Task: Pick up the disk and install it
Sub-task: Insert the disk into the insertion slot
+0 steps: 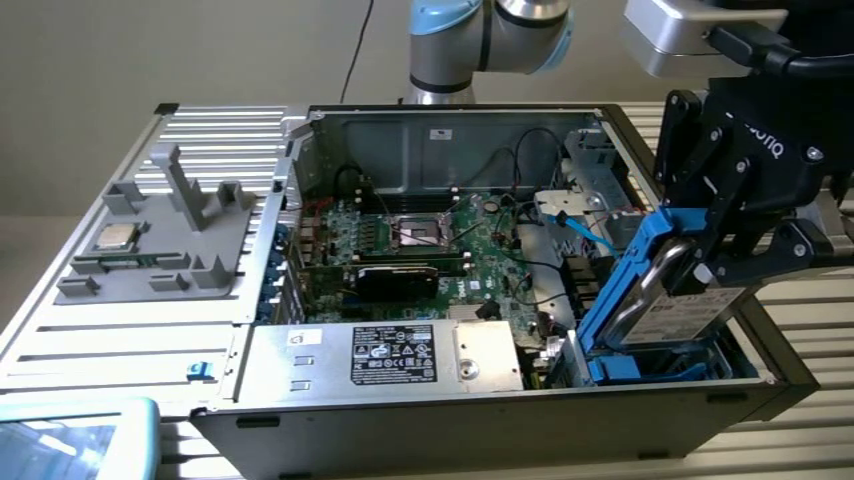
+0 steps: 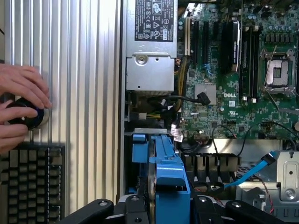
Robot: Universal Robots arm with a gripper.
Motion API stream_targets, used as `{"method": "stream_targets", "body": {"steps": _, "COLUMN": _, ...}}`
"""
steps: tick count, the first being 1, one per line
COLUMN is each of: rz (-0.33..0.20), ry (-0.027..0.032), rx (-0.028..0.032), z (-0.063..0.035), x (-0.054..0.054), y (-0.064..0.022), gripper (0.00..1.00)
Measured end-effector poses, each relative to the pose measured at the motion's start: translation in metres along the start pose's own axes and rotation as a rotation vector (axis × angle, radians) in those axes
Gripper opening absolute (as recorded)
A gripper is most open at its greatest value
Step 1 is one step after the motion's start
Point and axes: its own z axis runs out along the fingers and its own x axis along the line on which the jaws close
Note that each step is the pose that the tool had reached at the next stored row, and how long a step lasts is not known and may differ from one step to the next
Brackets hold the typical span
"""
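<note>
The disk [image 1: 678, 300] [image 2: 170, 179] is grasped in the pincer [image 1: 723, 262] [image 2: 164, 211], whose black fingers [image 1: 787, 245] are clenched on either side of its upper end. It hangs tilted rather than flat, with the blue frame edge facing into the case and the white label turned outward. Directly beneath the pincer, the lower end of the disk reaches into the blue drive bay [image 1: 663, 366] at the corner of the open computer case [image 1: 441, 425]. Whether it touches the bay floor cannot be told.

Just beyond the pincer, inside the case, a blue cable [image 1: 589, 226] [image 2: 256, 169] runs across beside a grey metal cage [image 2: 288, 179]. Further in lies the green motherboard [image 1: 461, 262] [image 2: 224, 100] with its empty processor socket [image 1: 424, 232] [image 2: 279, 71]. Beside the board, against the near wall of the case, sits the large silver box with a black label [image 1: 390, 355] [image 2: 152, 44].

Well away from the pincer, on the exterior view's left, a grey fixture [image 1: 160, 235] on the ribbed metal worktop [image 1: 127, 335] [image 2: 86, 93] carries a small square silver chip [image 1: 114, 237]. In the wrist view a person's hand [image 2: 23, 86] rests on a round dark knob [image 2: 29, 116] on that worktop, next to a keyboard [image 2: 32, 184]. Farthest back stands the robot arm [image 1: 483, 40].
</note>
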Motion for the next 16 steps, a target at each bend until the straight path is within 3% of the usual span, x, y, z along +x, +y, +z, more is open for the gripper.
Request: {"method": "stream_targets", "body": {"steps": 16, "rz": 0.0, "ry": -0.0038, "rx": 0.0, "z": 0.0119, "x": 0.0, "y": 0.0002, "gripper": 0.37}}
